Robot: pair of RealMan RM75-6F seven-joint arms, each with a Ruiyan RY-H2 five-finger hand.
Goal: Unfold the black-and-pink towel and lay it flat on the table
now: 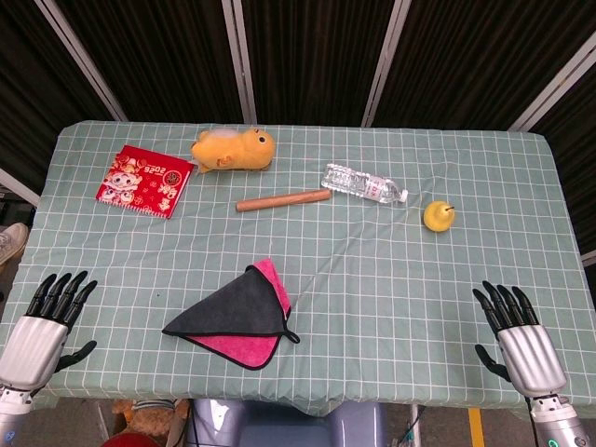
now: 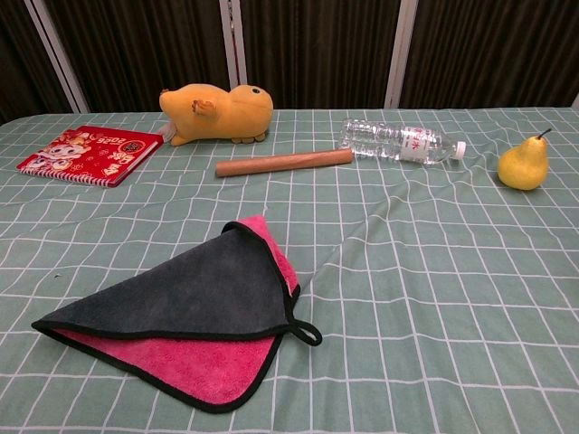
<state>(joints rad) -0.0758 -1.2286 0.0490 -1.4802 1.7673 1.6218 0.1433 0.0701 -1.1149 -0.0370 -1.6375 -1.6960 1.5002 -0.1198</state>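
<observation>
Towel [image 1: 235, 322] folded, both hands waiting at the near edge.
Head view: it lies as a triangle near the tabletop's [image 1: 372, 298] front, between the left hand [image 1: 48, 321] and right hand [image 1: 518, 335], both empty with fingers spread, likely poised to reach. Chest view: black layer over pink, hanging loop [image 2: 306, 332] at the right corner; hands unseen.

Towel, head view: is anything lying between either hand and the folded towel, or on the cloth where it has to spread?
Nothing visible. The left hand and right hand rest open at the near table corners, with bare checked cloth between them and the towel. The rolling pin, bottle and pear lie farther back.
</observation>
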